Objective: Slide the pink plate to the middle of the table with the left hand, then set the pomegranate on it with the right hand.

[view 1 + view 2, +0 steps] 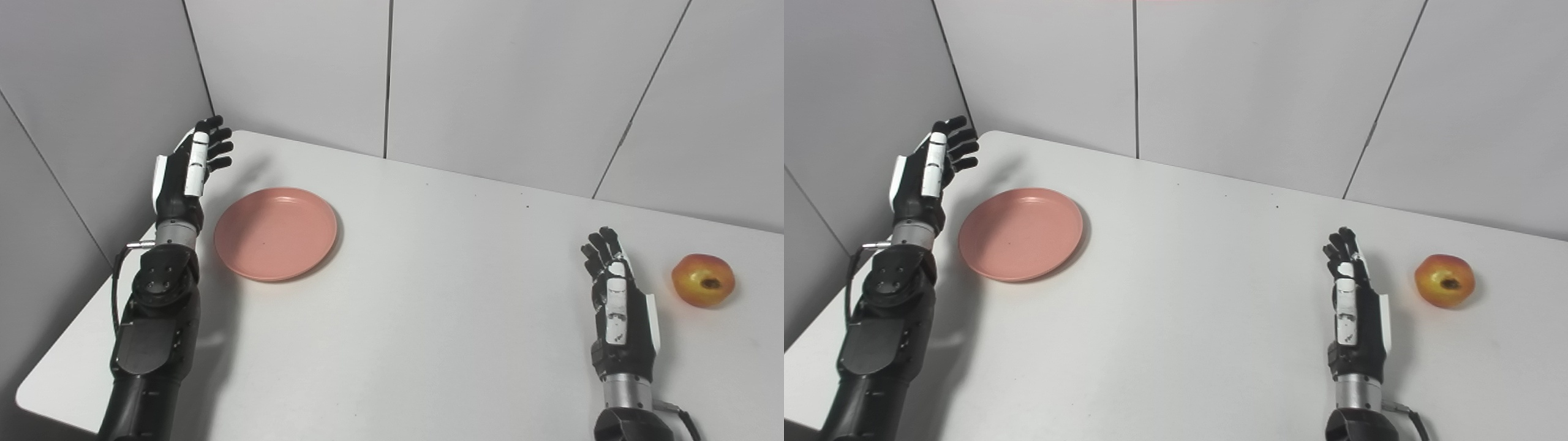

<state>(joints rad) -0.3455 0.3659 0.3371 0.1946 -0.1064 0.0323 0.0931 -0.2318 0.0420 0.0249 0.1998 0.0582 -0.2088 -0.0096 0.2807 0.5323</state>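
Observation:
The pink plate lies empty on the left part of the white table. My left hand is open, held upright just left of the plate and slightly behind it, not touching it. The pomegranate, red and yellow, sits on the table at the far right. My right hand is open and empty, upright, a short way left of the pomegranate and apart from it.
Grey wall panels close off the back and left of the table. The table's left corner and front-left edge lie close under my left arm.

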